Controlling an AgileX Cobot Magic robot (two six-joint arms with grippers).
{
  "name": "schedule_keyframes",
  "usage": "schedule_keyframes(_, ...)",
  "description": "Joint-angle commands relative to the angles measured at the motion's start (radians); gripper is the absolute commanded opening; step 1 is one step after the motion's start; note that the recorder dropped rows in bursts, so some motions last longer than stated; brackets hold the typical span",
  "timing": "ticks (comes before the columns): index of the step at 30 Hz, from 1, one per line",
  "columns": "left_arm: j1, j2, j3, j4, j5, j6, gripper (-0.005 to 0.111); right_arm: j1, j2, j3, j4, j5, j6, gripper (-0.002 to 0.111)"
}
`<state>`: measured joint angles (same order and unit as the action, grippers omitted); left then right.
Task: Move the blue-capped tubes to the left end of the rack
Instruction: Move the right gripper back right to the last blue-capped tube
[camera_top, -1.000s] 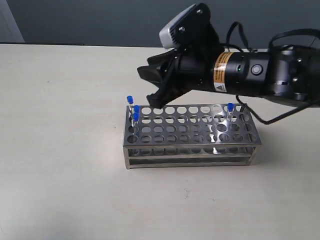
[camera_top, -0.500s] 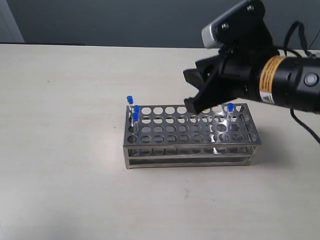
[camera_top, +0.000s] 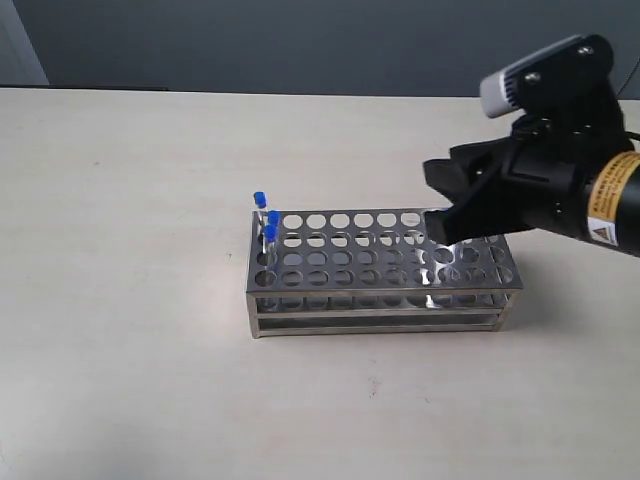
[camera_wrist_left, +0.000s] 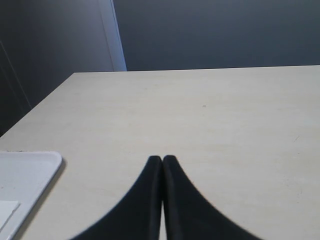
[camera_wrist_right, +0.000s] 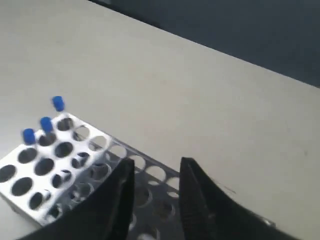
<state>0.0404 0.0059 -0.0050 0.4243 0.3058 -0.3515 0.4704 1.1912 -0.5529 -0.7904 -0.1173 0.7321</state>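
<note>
The shiny steel rack (camera_top: 380, 290) stands on the table. Three blue-capped tubes (camera_top: 270, 232) stand in holes at its left end; in the right wrist view the blue-capped tubes (camera_wrist_right: 45, 123) show as a small cluster at the rack's (camera_wrist_right: 60, 175) far corner. My right gripper (camera_top: 436, 200) hovers open over the rack's right end and hides the back right holes. Nothing sits between its fingers in the right wrist view, where the right gripper (camera_wrist_right: 157, 167) frames empty holes. My left gripper (camera_wrist_left: 162, 159) is shut and empty above bare table, away from the rack.
A white tray (camera_wrist_left: 25, 175) lies at the table edge near the left gripper. A dark wall runs behind the table. The right arm's black body (camera_top: 580, 190) with its yellow label reaches in from the right.
My right gripper has travelled from the rack's left end to its right end, still open. It now covers the blue cap that showed at the back right.
</note>
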Motion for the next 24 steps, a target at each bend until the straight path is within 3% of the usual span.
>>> schedule_keyframes(1,0.002,-0.006,0.002,0.000,-0.002,-0.005,0.000,-0.135,-0.028,0.101,0.035,-0.065,-0.002,0.031)
schedule_keyframes(5,0.002,-0.006,0.002,0.000,-0.002,-0.005,0.000,-0.219,-0.035,0.187,0.059,-0.252,-0.023,0.031)
schedule_keyframes(20,0.002,-0.006,0.002,0.000,-0.002,-0.005,0.000,-0.232,0.115,0.238,0.073,-0.345,-0.156,0.032)
schedule_keyframes(24,0.002,-0.006,0.002,0.000,-0.002,-0.005,0.000,-0.232,0.180,0.238,0.105,-0.386,-0.188,0.046)
